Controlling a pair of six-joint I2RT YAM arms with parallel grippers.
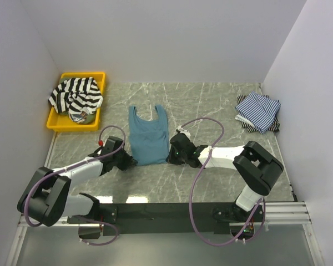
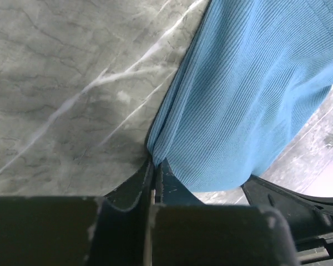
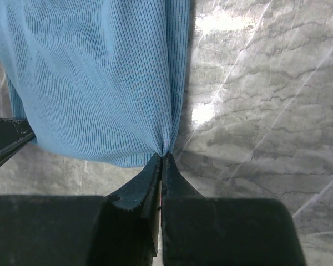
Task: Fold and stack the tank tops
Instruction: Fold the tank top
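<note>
Both left hand (image 2: 154, 162) and right hand (image 3: 162, 155) pinched closed.

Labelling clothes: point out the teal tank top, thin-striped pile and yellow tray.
teal tank top (image 1: 148, 139), top external view, chest panel.
thin-striped pile (image 1: 258, 110), top external view, uppermost fold.
yellow tray (image 1: 64, 127), top external view, near rim.

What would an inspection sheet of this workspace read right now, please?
Surface: marble tabletop, grey with pale veins.
Job's things: teal tank top spread at centre, straps toward the far side; black-and-white striped top heaped in the tray; blue-striped tops piled at far right.
Clutter: yellow tray at far left.
Grippers: left claw and right claw each shut on a near hem corner of the teal tank top.
Cables: purple cables loop along both arms, one arching above the table.
Surroundings: white walls on three sides.
</note>
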